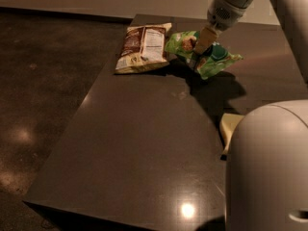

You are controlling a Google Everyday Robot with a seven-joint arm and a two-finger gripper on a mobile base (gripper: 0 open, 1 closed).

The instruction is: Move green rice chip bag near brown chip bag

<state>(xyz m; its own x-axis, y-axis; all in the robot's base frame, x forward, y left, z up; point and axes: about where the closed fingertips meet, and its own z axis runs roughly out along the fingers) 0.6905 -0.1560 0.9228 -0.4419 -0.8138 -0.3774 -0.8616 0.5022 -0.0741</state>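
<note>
Your gripper [198, 49], releasing the green rice chip bag [214, 64], has it slightly above the table [144, 143], its left end just beside the brown chip bag [142, 47]. The move looks nearly complete; you have begun the release.

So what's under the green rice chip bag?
Only table and shadow show; the gripper is releasing the green rice chip bag from above. The bag covers whatever lies directly beneath.
</note>
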